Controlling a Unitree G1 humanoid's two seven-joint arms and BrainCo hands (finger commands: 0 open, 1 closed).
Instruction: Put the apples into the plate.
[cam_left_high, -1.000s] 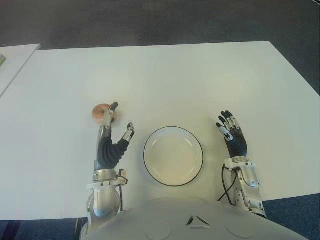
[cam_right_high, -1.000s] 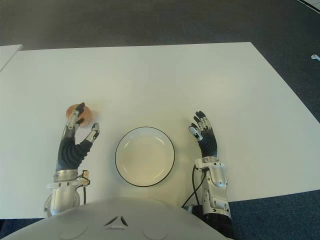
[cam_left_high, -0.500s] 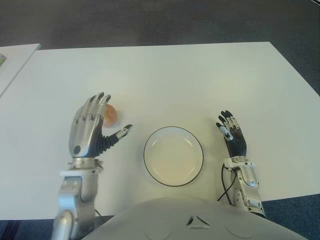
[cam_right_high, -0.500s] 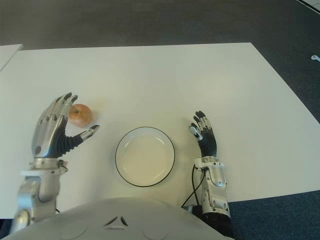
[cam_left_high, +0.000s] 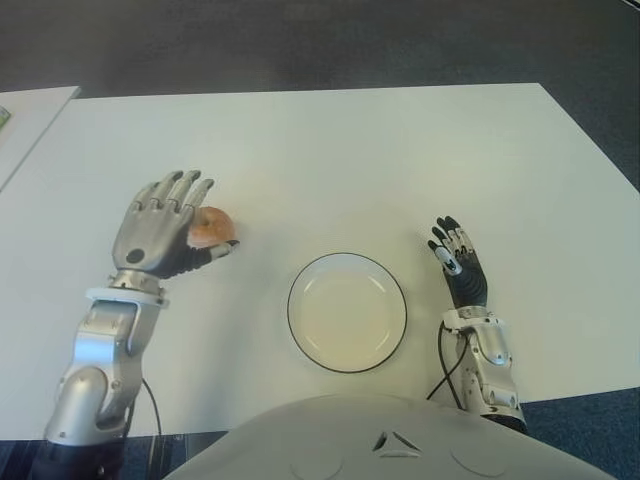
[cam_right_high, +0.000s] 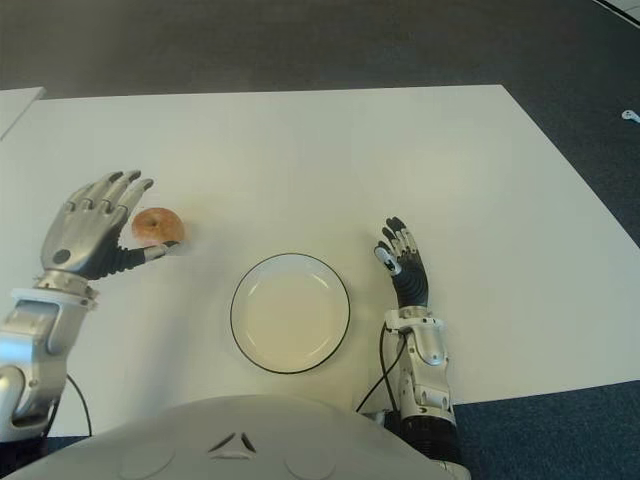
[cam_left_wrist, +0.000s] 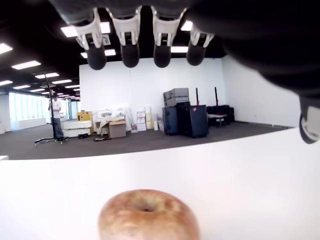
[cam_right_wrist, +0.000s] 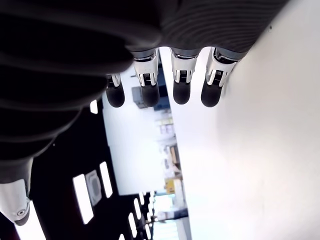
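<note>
1. A wide white rectangular desk (cam_left_high: 380, 160) fills most of the eye views, with dark carpet floor (cam_left_high: 300, 40) beyond its far edge.
2. One round reddish-yellow apple (cam_left_high: 210, 228) sits on the desk on the robot's left, well apart from the plate and not in it.
3. The round white plate with a thin dark rim (cam_left_high: 347, 312) lies near the desk's front edge, about midway between the two hands, and holds nothing.
4. The silver-and-black left hand (cam_left_high: 163, 228) is raised over the apple's left side, back of the hand up; its fingers (cam_left_high: 185, 190) are spread apart and arch over the fruit, while the thumb tip reaches along the apple's near side (whether it touches the skin cannot be told).
5. In the left wrist view the apple (cam_left_wrist: 148, 216) stands free on the white surface below the four extended fingers (cam_left_wrist: 130, 47), with clear space between them, so nothing is grasped.
6. The right hand (cam_left_high: 458, 268) shows to the right of the plate, near it but not touching its rim, with the fingers (cam_right_wrist: 181, 75) straight, side by side and holding nothing.
7. A second pale desk (cam_left_high: 30, 115) shows at the far left edge of the left eye view.
</note>
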